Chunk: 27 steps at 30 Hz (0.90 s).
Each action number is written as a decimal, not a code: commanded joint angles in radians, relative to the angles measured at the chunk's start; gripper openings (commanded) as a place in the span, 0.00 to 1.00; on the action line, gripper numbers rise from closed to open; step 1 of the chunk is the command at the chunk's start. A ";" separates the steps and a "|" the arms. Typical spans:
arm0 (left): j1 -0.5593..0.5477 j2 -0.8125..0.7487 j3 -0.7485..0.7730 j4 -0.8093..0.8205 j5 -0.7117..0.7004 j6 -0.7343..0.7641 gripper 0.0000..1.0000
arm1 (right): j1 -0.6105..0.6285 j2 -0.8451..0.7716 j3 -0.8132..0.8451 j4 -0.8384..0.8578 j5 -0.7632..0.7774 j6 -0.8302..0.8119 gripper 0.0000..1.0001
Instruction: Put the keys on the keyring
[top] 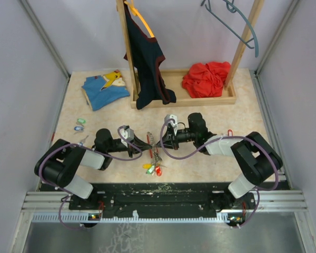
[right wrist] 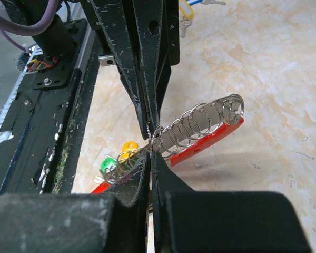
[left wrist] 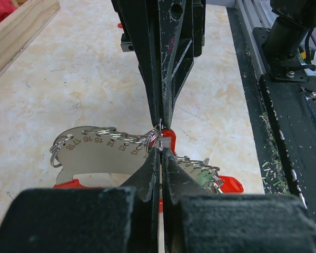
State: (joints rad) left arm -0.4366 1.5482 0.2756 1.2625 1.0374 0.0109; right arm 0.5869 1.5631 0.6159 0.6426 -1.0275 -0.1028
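Observation:
A silver numbered plate [left wrist: 95,153] on a red base [right wrist: 210,138] lies at the table's middle and carries a row of several wire rings [right wrist: 200,121]. My left gripper [left wrist: 160,150] and right gripper [right wrist: 150,154] meet tip to tip over it. Each is shut, pinching the wire of one keyring [left wrist: 157,138] between them. Keys with a yellow tag [top: 147,166], a green tag [right wrist: 106,164] and a red tag [top: 158,171] hang at the holder's near end. Loose keys with a green tag [top: 80,121] and a blue tag [top: 78,127] lie far left.
At the back stands a wooden rack [top: 127,58] with a dark garment [top: 147,58] hanging from it. Its tray holds a red cloth [top: 205,79]. A blue and yellow garment [top: 105,88] lies back left. A metal rail [top: 163,200] runs along the near edge.

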 commanded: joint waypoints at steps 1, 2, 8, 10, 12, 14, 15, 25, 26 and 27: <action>-0.005 -0.003 -0.008 0.074 0.026 -0.013 0.00 | 0.008 0.003 0.021 0.038 0.028 -0.018 0.00; -0.006 -0.003 -0.009 0.074 0.026 -0.012 0.00 | 0.008 0.003 0.019 0.040 0.029 -0.016 0.00; -0.006 0.000 -0.007 0.074 0.034 -0.015 0.00 | 0.008 0.002 0.012 0.077 0.025 0.008 0.00; -0.005 0.001 -0.007 0.074 0.036 -0.014 0.00 | 0.008 0.002 0.011 0.086 0.019 0.014 0.00; -0.005 0.001 -0.006 0.074 0.035 -0.015 0.00 | 0.008 0.002 0.010 0.097 0.009 0.023 0.00; -0.005 0.003 -0.006 0.074 0.033 -0.014 0.00 | 0.008 0.003 0.011 0.107 -0.006 0.032 0.00; -0.006 0.003 -0.006 0.074 0.033 -0.014 0.00 | 0.008 0.004 0.011 0.112 -0.012 0.036 0.00; -0.005 -0.002 -0.007 0.066 0.027 -0.011 0.00 | 0.008 0.013 0.016 0.107 -0.035 0.038 0.00; -0.005 -0.002 -0.007 0.066 0.027 -0.011 0.00 | 0.008 0.014 0.017 0.105 -0.034 0.038 0.00; -0.005 -0.002 -0.007 0.066 0.027 -0.011 0.00 | 0.007 0.014 0.019 0.102 -0.033 0.038 0.00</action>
State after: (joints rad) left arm -0.4366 1.5482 0.2710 1.2789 1.0378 0.0032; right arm 0.5869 1.5658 0.6155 0.6960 -1.0286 -0.0666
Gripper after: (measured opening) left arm 0.006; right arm 0.006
